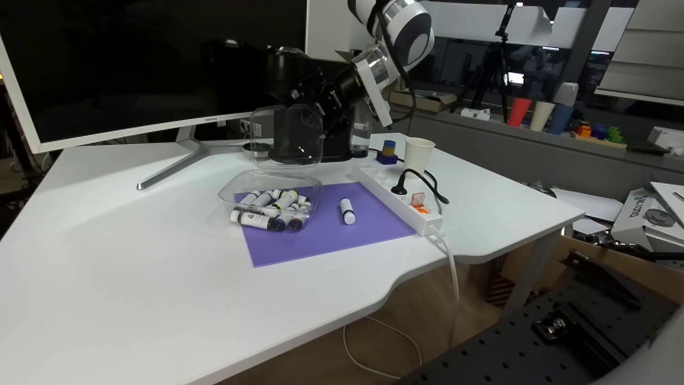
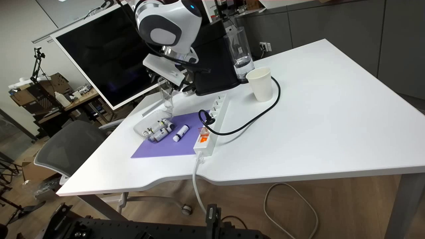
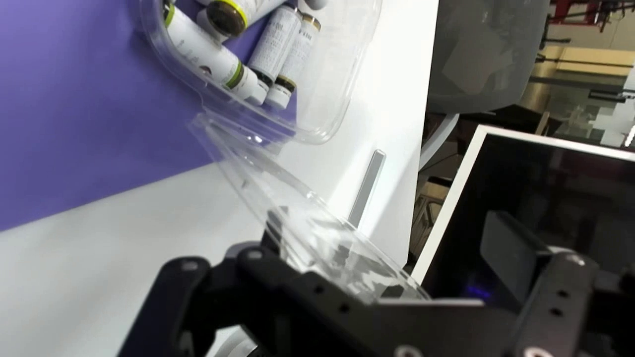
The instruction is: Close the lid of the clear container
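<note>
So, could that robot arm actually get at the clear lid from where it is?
Probably yes: in the wrist view, the gripper stands open, with the raised lid showing between its jaws and nothing visibly in the way. Whether they touch it, I can't tell.

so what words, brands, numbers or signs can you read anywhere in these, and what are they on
No legible lettering: monitor, on its lower bezel, in an exterior view.
Bottles in the clear container: fine label print, too blurred to read.
Loose bottle on the purple mat: too small to read.
White box, same exterior view: lettering not surely readable.
Hand: pale marking, too small to read.
</note>
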Motion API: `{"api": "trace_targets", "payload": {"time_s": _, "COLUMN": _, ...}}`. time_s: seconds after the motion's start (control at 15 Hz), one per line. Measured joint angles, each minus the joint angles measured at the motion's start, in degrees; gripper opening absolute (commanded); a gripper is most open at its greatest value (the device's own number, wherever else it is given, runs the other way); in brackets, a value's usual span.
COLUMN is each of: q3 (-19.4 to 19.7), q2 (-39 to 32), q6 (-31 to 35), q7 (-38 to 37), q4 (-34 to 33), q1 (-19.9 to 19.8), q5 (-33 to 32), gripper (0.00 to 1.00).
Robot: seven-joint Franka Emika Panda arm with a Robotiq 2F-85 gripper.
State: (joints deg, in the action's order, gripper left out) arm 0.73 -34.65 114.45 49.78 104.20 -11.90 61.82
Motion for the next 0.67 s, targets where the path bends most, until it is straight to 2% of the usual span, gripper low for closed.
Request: {"api": "trace_targets", "payload": {"time_s": 0.67, "q3": 0.23, "q2": 2.73, "q6": -5.07, "q7": 0.02, "q4": 0.07, "q1": 2.29, "q5": -14.11, "gripper": 1.00}}
